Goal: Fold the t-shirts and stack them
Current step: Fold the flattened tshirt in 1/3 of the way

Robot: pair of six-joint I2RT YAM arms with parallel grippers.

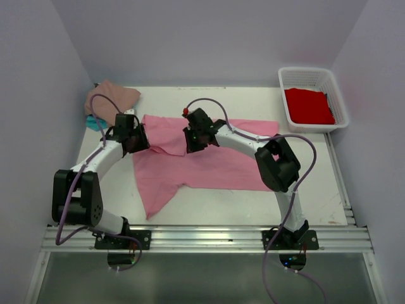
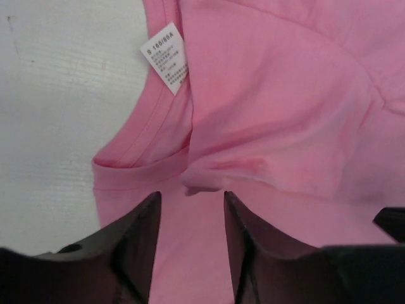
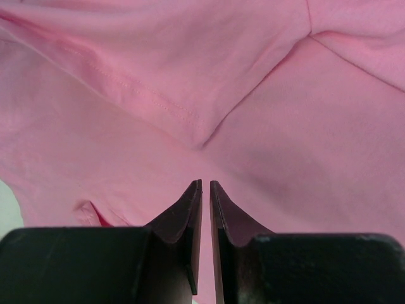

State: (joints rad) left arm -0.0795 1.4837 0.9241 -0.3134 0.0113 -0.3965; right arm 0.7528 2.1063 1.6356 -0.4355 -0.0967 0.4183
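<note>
Four soft cotton short-sleeved shirts on the count: one bright pink t-shirt (image 1: 215, 168), one dusty tan-pink t-shirt (image 1: 114, 96), one teal t-shirt (image 1: 93, 122), one red t-shirt (image 1: 308, 106). One white plastic lattice basket (image 1: 338, 107). Two black-and-white robot arms, left arm (image 1: 95, 161) and right arm (image 1: 278, 164), so two claws: left claw (image 1: 136, 140), right claw (image 1: 192, 140). One white printed size label (image 2: 164, 57). One white bench (image 1: 253, 202).

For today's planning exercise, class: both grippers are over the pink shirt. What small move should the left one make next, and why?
Probably nudge the left gripper onto the bunched fold just beyond its open fingers, near the collar of the pink t-shirt, and pinch it; the right gripper looks shut.
</note>
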